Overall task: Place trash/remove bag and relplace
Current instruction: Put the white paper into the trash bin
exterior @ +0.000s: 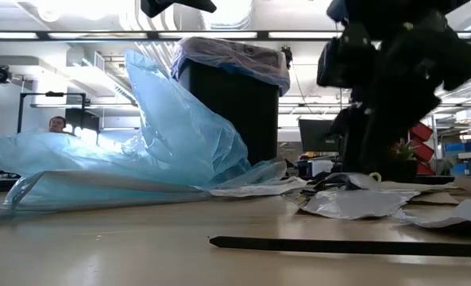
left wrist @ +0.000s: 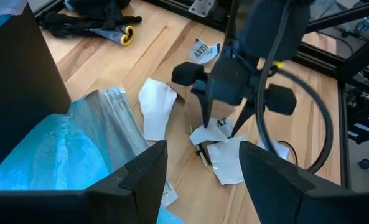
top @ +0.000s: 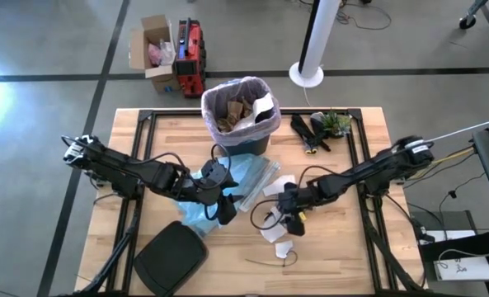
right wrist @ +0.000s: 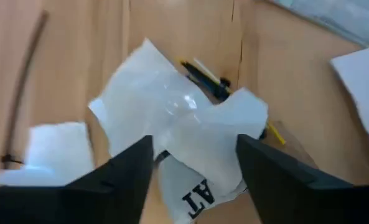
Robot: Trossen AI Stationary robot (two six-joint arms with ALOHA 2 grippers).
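Note:
The black bin (top: 237, 115) stands at the table's far middle, lined with the pinkish-white bag (top: 265, 86), brown and white trash (top: 232, 113) inside. White paper scraps (top: 273, 232) lie on the wood near the middle. My right gripper (top: 291, 218) points down with open fingers over one printed scrap (right wrist: 184, 121), also seen in the left wrist view (left wrist: 216, 133). My left gripper (top: 222, 205) is open above the edge of a light blue bag (top: 232, 177) and touches nothing that shows. My right gripper comes at the white printed scrap (left wrist: 203, 134) from above with open fingers (left wrist: 205, 115) on either side of its middle. The scrap lies bent over other scraps and thin sticks. Whether the fingertips touch it, I cannot tell.
A black bin lid (top: 171, 257) lies at the near left. Black and green clutter (top: 320, 128) sits right of the bin. A thin black strip (exterior: 338, 245) lies near the table's front. More scraps (top: 279, 185) rest beside the blue bag. A person (exterior: 57, 124) stands far behind.

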